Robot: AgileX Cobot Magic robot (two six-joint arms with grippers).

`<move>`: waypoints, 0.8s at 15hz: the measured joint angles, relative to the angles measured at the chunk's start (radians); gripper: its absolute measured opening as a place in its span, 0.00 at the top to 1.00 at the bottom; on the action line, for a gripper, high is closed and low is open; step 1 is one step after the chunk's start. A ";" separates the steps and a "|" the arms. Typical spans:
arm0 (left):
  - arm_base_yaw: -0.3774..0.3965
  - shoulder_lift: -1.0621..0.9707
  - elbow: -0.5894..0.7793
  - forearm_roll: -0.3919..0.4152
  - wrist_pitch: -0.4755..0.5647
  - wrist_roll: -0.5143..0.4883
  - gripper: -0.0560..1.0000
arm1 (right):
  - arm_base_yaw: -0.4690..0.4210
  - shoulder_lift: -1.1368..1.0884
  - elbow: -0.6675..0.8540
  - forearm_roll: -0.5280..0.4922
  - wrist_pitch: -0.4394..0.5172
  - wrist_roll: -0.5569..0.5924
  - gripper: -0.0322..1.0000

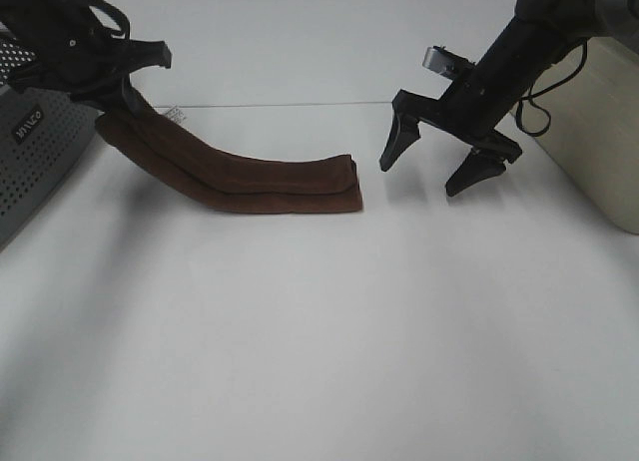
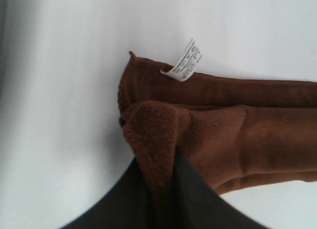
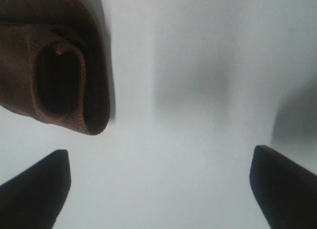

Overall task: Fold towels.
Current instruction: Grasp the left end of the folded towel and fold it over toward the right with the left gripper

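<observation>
The dark reddish-brown towel [image 1: 270, 182] lies folded into a long narrow band on the white table, curving from the far left toward the centre. Its small white tag [image 1: 177, 113] sticks out at the left end, also in the left wrist view [image 2: 184, 62]. My left gripper [image 1: 128, 94] is shut on the towel's left end and holds it raised; the left wrist view shows the fingers [image 2: 198, 199] pinching a terry fold [image 2: 153, 140]. My right gripper [image 1: 431, 168] hangs open and empty just right of the towel's right end [image 3: 59, 70].
A grey perforated box [image 1: 35, 152] stands at the left edge. A beige rounded container [image 1: 599, 132] stands at the right edge. The white table [image 1: 319, 341] stretches to the front.
</observation>
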 joint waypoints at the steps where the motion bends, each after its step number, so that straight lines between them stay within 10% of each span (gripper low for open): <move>1: -0.019 0.000 -0.049 -0.068 0.056 0.000 0.88 | 0.000 -0.014 0.000 0.003 0.008 0.000 0.08; 9: -0.225 0.067 -0.110 -0.116 -0.034 -0.062 0.87 | 0.000 -0.128 0.000 0.006 0.009 -0.001 0.08; 12: -0.278 0.126 -0.128 -0.151 -0.117 -0.100 0.70 | 0.000 -0.132 0.000 0.006 0.022 -0.001 0.08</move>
